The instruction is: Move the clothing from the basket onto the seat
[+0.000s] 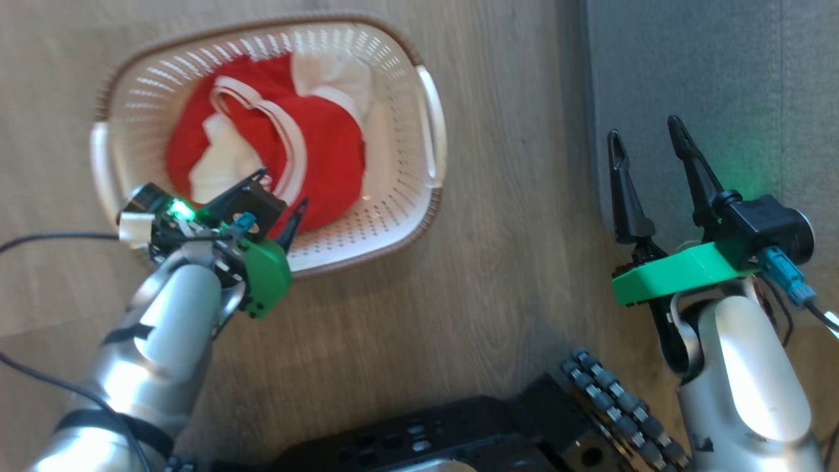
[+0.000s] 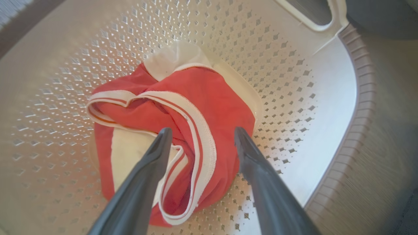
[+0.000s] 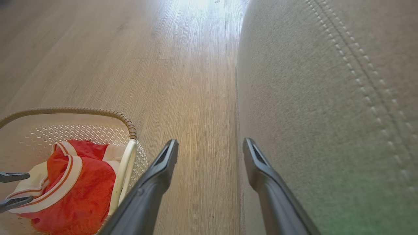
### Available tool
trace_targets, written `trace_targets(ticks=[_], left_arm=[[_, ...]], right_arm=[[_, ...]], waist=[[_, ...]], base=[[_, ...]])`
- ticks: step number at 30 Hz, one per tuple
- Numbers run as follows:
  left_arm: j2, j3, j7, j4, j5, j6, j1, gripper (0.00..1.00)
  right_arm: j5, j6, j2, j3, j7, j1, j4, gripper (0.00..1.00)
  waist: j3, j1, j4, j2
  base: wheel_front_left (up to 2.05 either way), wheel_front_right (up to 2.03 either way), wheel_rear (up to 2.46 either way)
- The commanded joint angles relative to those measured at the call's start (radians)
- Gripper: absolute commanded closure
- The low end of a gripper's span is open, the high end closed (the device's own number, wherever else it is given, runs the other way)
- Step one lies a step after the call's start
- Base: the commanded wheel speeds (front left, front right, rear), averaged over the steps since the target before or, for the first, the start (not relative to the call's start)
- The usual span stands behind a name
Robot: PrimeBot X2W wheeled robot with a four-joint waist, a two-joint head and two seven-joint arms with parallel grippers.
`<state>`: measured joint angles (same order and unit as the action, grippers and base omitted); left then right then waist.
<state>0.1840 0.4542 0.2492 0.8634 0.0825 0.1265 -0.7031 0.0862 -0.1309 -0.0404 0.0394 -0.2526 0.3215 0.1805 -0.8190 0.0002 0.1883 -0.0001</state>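
Two tools, both spread wide, neither with anything between the fingers.

Left tool point(image 1: 285, 189) – reaches in over the near rim of the basket point(image 1: 400, 216), fingers pointing down into it. In the left wrist view the two dark fingers point(image 2: 153, 163) stand well apart on either side of a white trim band with a thin red stripe. The tips are over the near edge of the clothing point(image 1: 328, 144). Whether they touch the fabric cannot be told. Nothing is gripped.

Clothing – all of it in the basket, a crumpled red heap on the bottom, in the middle and toward the near wall. White trim loops across the top of it, and white lining shows at the far side and at the left side of the heap.

Basket – on the wood floor point(image 1: 511, 196), upright, cream perforated walls, brown rim, a white handle at each short side. A strip of bare floor lies between it and the seat point(image 1: 708, 78); the two do not touch.

Right tool point(image 1: 643, 128) – well apart from the basket, held over the left edge of the seat, fingers pointing away from the robot. In the right wrist view one finger point(image 3: 153, 182) lies over the floor and the other over the seat's grey edge. Fully open and empty.

Seat – grey fabric, two lines of pale stitching on the cushion.
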Motion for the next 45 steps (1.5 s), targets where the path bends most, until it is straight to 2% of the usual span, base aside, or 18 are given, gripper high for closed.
trace_targets(ticks=[1,5,7,10,14,16,24,37,38,39,40,41,45], left_arm=[[0.036,-0.009,0.013,0.008,-0.003,0.001,0.009,0.00],[0.060,0.019,0.013,0.107,0.006,-0.003,-0.050,0.00],[0.062,0.027,0.013,0.162,0.017,-0.028,-0.083,0.00],[0.064,0.055,0.013,0.238,0.048,-0.068,-0.122,0.00],[0.058,0.052,0.013,0.292,0.043,-0.131,-0.155,0.00],[0.054,0.046,0.013,0.325,0.033,-0.147,-0.166,0.00],[0.025,0.053,0.013,0.388,0.017,-0.148,-0.214,0.00],[0.004,0.080,-0.011,0.423,0.001,-0.108,-0.277,0.00],[0.003,0.077,-0.013,0.423,-0.005,-0.104,-0.278,0.18],[0.002,0.074,-0.018,0.424,-0.012,-0.101,-0.280,0.51],[0.002,0.072,-0.022,0.425,-0.018,-0.096,-0.280,0.70],[0.003,0.068,-0.025,0.425,-0.026,-0.093,-0.279,1.00],[0.012,0.050,-0.024,0.426,-0.053,-0.101,-0.276,1.00]], right_arm=[[0.008,0.000,-0.010,0.024,-0.009,-0.010,-0.032,0.00],[0.025,0.000,-0.010,0.037,-0.009,-0.004,-0.051,0.00],[0.034,0.000,-0.010,0.037,-0.009,-0.007,-0.058,0.00],[-0.014,0.000,-0.010,0.055,-0.009,-0.013,-0.064,0.00],[0.035,0.000,-0.010,0.073,-0.009,-0.026,-0.075,0.00],[0.042,0.000,-0.010,0.082,-0.009,-0.030,-0.077,0.00],[0.031,0.000,-0.010,0.078,-0.009,-0.039,-0.088,0.00],[0.003,0.000,-0.010,0.057,-0.009,-0.065,-0.124,0.00],[0.002,0.000,-0.010,0.055,-0.009,-0.065,-0.125,0.00],[0.002,0.000,-0.010,0.054,-0.009,-0.065,-0.126,0.00],[0.002,0.000,-0.010,0.055,-0.009,-0.064,-0.126,0.00],[0.002,0.000,-0.010,0.056,-0.009,-0.062,-0.126,0.00],[0.002,0.000,-0.010,0.057,-0.009,-0.052,-0.123,0.00]], waist=[[-0.050,-0.0002,0.045,0.0001],[-0.084,-0.0002,0.079,0.0001],[-0.093,-0.0002,0.085,0.0001],[-0.101,-0.0002,0.095,0.0001],[-0.108,-0.0002,0.101,0.0001],[-0.112,-0.0002,0.103,0.0001],[-0.136,-0.0002,0.091,0.0001],[-0.181,-0.0002,0.065,0.0001],[-0.182,-0.0002,0.064,0.0001],[-0.183,-0.0002,0.063,0.0001],[-0.184,-0.0002,0.062,0.0001],[-0.184,-0.0002,0.061,0.0001],[-0.181,-0.0002,0.061,0.0001]], base=[[0.00,0.00,0.00],[0.00,0.00,0.00],[0.00,0.00,0.00],[0.00,0.00,0.00],[0.00,0.00,0.00],[0.00,0.00,0.00],[0.00,0.00,0.00],[0.00,0.00,0.00],[0.00,0.00,0.00],[0.00,0.00,0.00],[0.00,0.00,0.00],[0.00,0.00,0.00],[0.00,0.00,0.00]])
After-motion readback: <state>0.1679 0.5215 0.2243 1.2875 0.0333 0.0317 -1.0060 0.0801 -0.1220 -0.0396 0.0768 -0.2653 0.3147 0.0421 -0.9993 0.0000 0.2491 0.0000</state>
